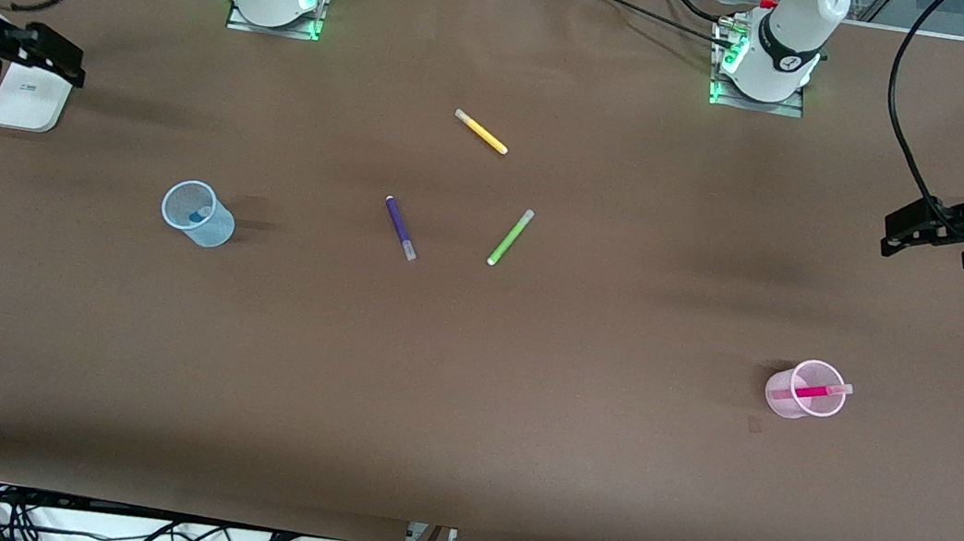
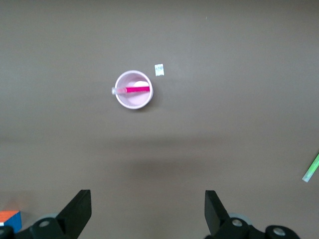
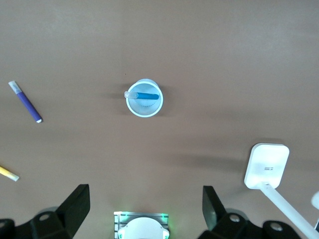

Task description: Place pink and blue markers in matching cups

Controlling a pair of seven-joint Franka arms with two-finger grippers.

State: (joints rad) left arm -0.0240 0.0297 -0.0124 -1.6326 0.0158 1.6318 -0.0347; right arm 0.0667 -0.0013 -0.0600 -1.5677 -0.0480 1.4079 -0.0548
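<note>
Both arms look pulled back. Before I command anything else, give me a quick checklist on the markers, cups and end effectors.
1. Pink marker in pink cup: ok, it leans inside with its cap over the rim.
2. Blue marker in blue cup: ok, seen inside in the right wrist view.
3. Both cups upright: ok.
4. Left end effector empty: ok, open, over the left arm's end of the table.
5. Right end effector empty: ok, open, over the right arm's end of the table.
6. Purple marker, green marker and yellow marker lie loose on the table: ok, outside both cups.
</note>
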